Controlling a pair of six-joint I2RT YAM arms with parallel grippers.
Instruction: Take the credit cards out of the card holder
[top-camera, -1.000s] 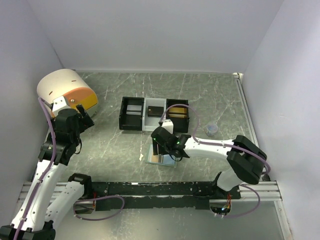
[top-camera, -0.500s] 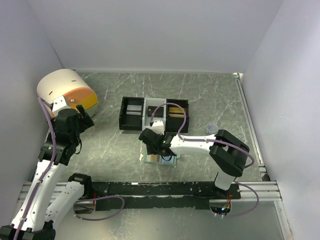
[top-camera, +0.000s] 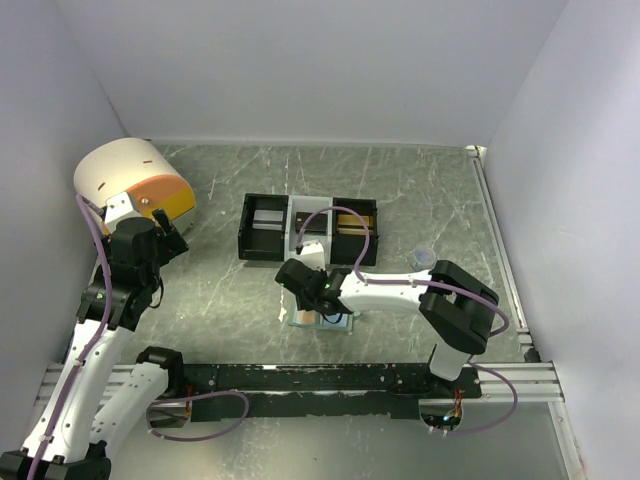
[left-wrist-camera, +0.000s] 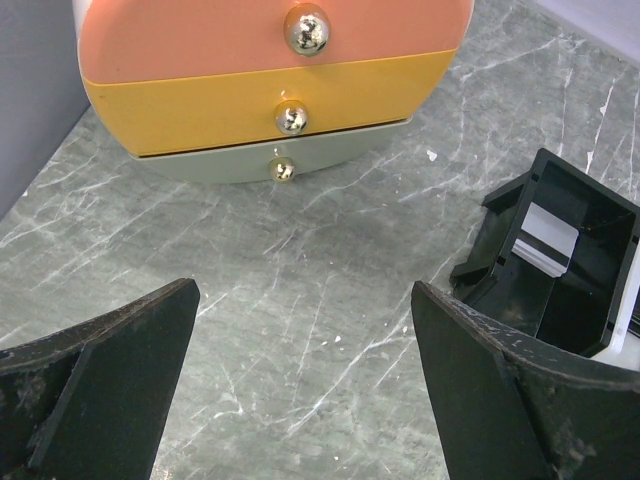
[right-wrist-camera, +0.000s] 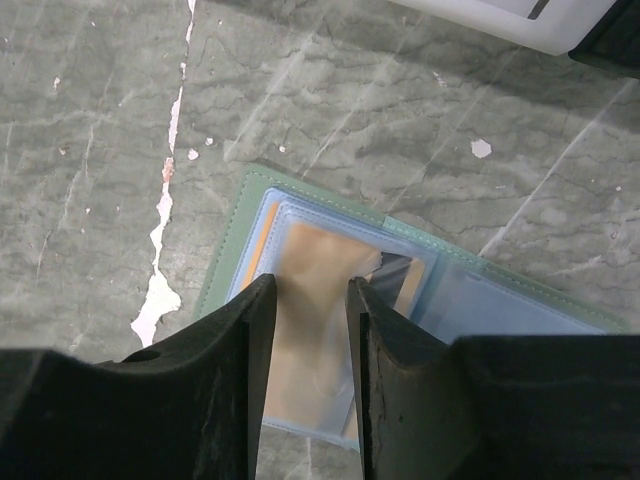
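Note:
The sage-green card holder (right-wrist-camera: 222, 268) lies open on the table near the front middle (top-camera: 345, 326). Its pale blue inner panels face up. Under the clear sleeve of the left panel shows a tan-orange credit card (right-wrist-camera: 318, 248). My right gripper (right-wrist-camera: 308, 290) is down on that panel, its jaws narrowed to a slim gap over the sleeve, gripping nothing that I can see. In the top view it covers most of the holder (top-camera: 318, 306). My left gripper (left-wrist-camera: 305, 300) hangs wide open over bare table at the far left (top-camera: 168, 232), holding nothing.
A black-and-white three-compartment tray (top-camera: 262, 240) stands just behind the holder; its left end shows in the left wrist view (left-wrist-camera: 560, 280). A round drawer unit (top-camera: 130, 180) in orange, yellow and white sits at the back left. A small pale cap (top-camera: 424, 258) lies at the right.
My right gripper moved left and down onto the holder's left panel, and its jaws have narrowed. The left arm has not moved.

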